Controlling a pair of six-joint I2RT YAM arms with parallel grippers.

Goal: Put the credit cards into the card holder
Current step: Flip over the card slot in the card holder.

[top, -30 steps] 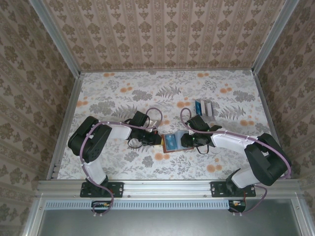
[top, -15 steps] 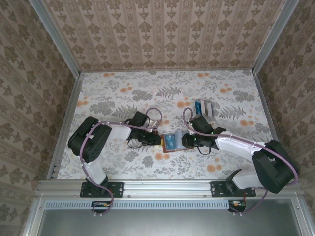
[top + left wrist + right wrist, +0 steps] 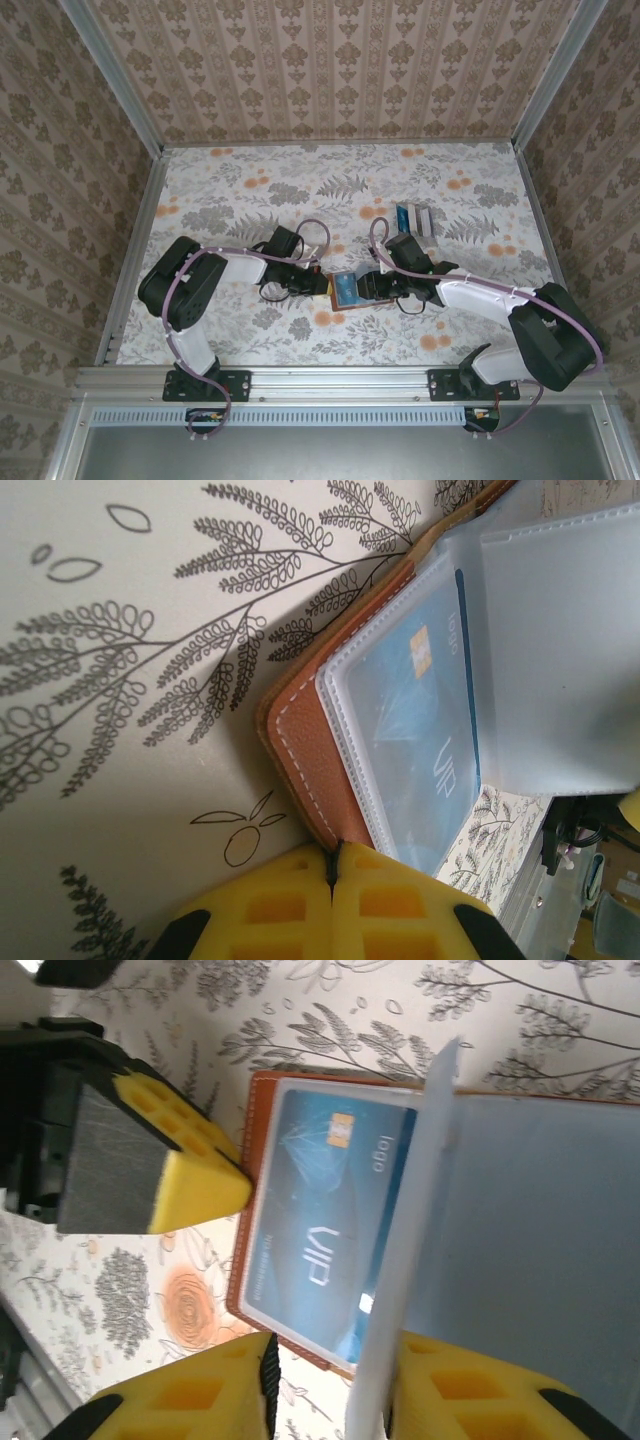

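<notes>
Yellow foam pads on my left gripper (image 3: 333, 868) are pressed together, pinching the brown leather edge of the card holder (image 3: 300, 750) midway along its left side. From above, I see the left arm bent low across the table, its wrist pointing right toward the centre. The right arm stretches in low from the other side, and my right gripper (image 3: 330, 1365) sits over the holder's right half. Its fingers stand apart with a clear sleeve leaf (image 3: 405, 1240) upright and edge-on between them, close against the right-hand finger. I cannot tell whether it is gripped.

My table (image 3: 230, 190) is covered in pale cloth printed with grey ferns and orange flowers. Walls (image 3: 330, 70) papered in a brown damask pattern close it in on three sides, and a metal rail (image 3: 330, 378) runs along the near edge.

Lying open and flat between the two grippers, near the table's centre, the holder has a blue card (image 3: 325, 1235) seated in its left clear pocket. Spare cards (image 3: 415, 218) lie together further back on the right, apart from the holder.
</notes>
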